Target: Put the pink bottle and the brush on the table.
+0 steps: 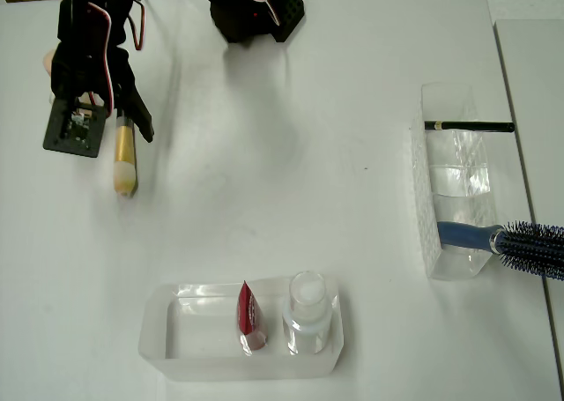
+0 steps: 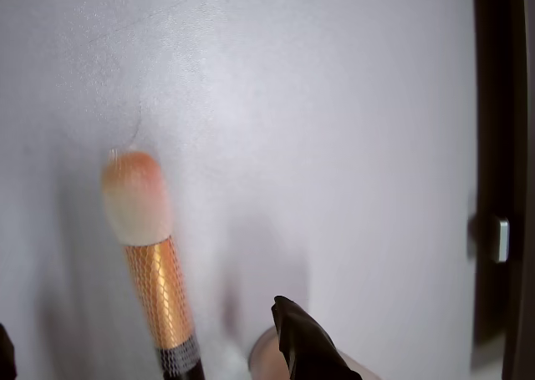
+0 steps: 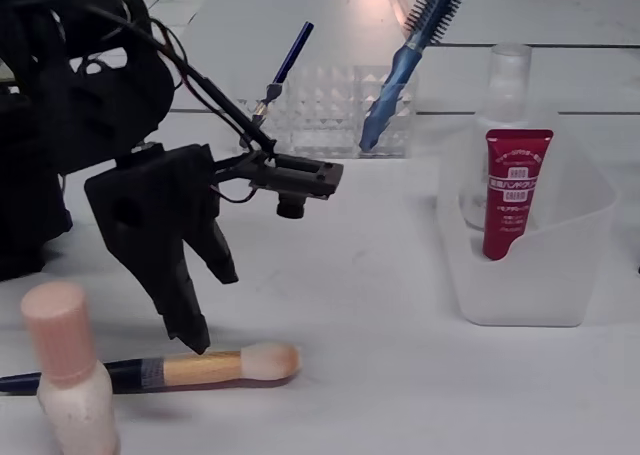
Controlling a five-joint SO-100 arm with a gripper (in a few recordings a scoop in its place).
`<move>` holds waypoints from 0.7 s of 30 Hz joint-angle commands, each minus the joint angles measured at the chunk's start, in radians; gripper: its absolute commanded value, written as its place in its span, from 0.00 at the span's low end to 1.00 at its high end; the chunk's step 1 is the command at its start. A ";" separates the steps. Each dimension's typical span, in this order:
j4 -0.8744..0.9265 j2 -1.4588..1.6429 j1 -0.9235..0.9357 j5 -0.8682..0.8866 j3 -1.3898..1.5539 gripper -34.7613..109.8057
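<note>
The brush (image 1: pixel 125 159) lies flat on the white table (image 1: pixel 291 154), black handle under the arm and cream bristle tip (image 3: pixel 268 359) pointing away from it. My black gripper (image 3: pixel 205 300) hangs open just above the handle, one fingertip close over it. In the wrist view the brush (image 2: pixel 155 280) lies between the widely spread fingers (image 2: pixel 305 347), untouched. The pink bottle (image 3: pixel 68 380) stands upright on the table beside the brush handle. From overhead only a peach sliver of the bottle (image 1: pixel 48 63) shows behind the arm.
A clear tray (image 1: pixel 176 352) at the front holds a red tube (image 1: pixel 249 315) and a clear white-capped bottle (image 1: pixel 308 308). A clear organiser (image 1: pixel 454 189) on the right carries a thin black stick (image 1: pixel 467 126) and a blue hairbrush (image 1: pixel 507 241). The arm's base (image 1: pixel 256 9) sits at the back.
</note>
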 commanded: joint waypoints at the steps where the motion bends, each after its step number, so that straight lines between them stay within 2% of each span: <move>1: 0.035 0.060 -0.005 0.038 -0.083 0.61; 5: 0.040 0.078 -0.028 0.153 -0.123 0.64; 8: 0.035 0.107 -0.081 0.305 -0.137 0.65; 21: -0.084 0.238 -0.314 0.861 -0.095 0.56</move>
